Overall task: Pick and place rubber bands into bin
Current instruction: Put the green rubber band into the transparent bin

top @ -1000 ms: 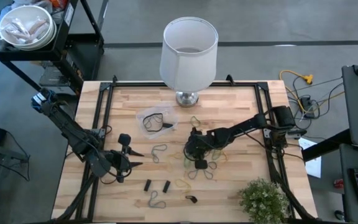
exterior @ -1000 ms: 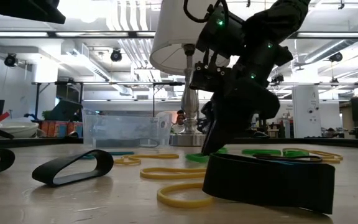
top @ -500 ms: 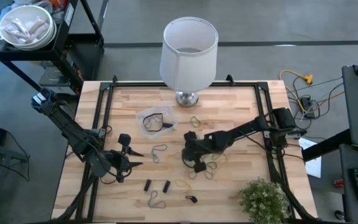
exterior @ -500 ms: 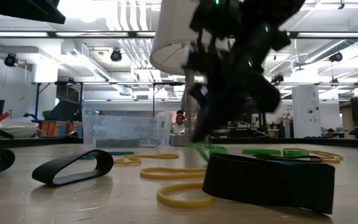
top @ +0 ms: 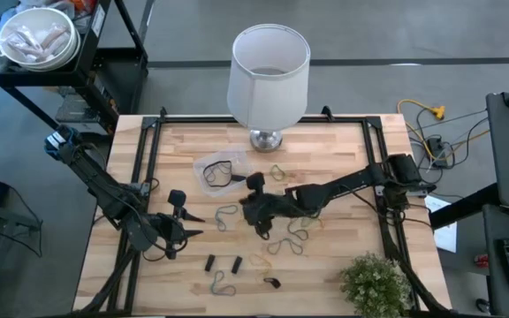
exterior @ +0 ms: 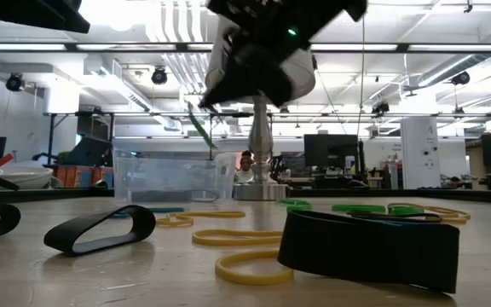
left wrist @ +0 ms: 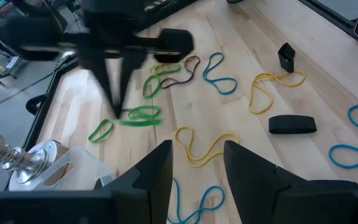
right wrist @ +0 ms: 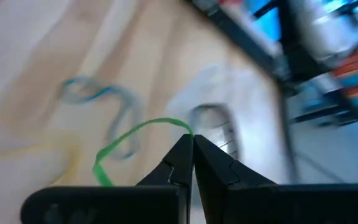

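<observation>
- The right end effector (right wrist: 191, 144), clenched on a green rubber band (right wrist: 132, 138), hangs above the middle of the bench (top: 343, 150), just beside the bin (top: 223, 170) on its lamp-free side.
- In the low view the green loop (exterior: 201, 130) dangles clear of the wood, beside the bin's (exterior: 167, 176) transparent wall, under the dark right arm (exterior: 262, 47).
- The right arm reaches in from the bench's right edge and lies across the central part of the boards, over several loose bands.
- The left end effector (top: 188, 224), its fingers (left wrist: 157, 174) released and spread with nothing between them, waits near the bench's front left, well apart from the bin.
- The bin sits left of centre, in front of the lamp base (top: 265, 139) and under the edge of the white lampshade (top: 269, 66); a dark band lies inside it.
- Loose rubber bands (top: 283, 243) are scattered over the front half of the bench: blue, yellow and green loops (left wrist: 142, 115) by the right arm, and flat black ones (top: 224, 263) nearer the front edge.
- A small green plant (top: 376, 284) occupies the front right corner, touching the edge there.
- The black frame rails (top: 154, 150) run along the left, back and right edges of the bench.
- Open wood shows along the back right part of the bench, between the lamp and the right rail, and at the far left front behind the left arm.
- Beyond the left edge a white bowl (top: 38, 37) sits on a dark cart, off the bench.
</observation>
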Robot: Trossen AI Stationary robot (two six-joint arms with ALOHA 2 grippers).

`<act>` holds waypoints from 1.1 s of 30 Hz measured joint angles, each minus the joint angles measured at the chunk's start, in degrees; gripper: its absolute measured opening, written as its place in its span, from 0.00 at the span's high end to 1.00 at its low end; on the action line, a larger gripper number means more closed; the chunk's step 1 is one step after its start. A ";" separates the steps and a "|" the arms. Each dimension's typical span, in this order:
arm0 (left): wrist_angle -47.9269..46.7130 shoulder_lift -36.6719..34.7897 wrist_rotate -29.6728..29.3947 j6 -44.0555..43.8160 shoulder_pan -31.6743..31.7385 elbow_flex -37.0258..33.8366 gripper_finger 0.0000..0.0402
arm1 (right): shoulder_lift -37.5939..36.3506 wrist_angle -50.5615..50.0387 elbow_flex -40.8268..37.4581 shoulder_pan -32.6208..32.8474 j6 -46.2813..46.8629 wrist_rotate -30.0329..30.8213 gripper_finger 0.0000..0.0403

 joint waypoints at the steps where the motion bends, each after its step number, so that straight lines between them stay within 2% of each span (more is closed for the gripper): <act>1: 0.00 0.00 0.00 0.00 0.00 0.00 0.68 | -0.05 1.73 0.34 -0.67 -1.01 0.75 0.98; 9: -0.08 0.00 0.00 0.02 0.00 -0.08 0.68 | -0.12 9.36 1.90 -8.55 -1.95 0.96 0.98; 17: -0.11 0.00 0.00 0.02 0.00 -0.13 0.68 | 2.18 11.10 1.87 -15.45 4.53 -5.86 0.98; 21: -0.12 0.00 0.00 0.04 0.00 -0.25 0.68 | 5.00 12.17 2.16 -17.12 5.77 -8.34 0.98; 33: -0.24 0.00 0.00 0.04 0.02 -0.42 0.68 | 10.83 10.54 6.61 -18.30 7.62 -8.31 0.98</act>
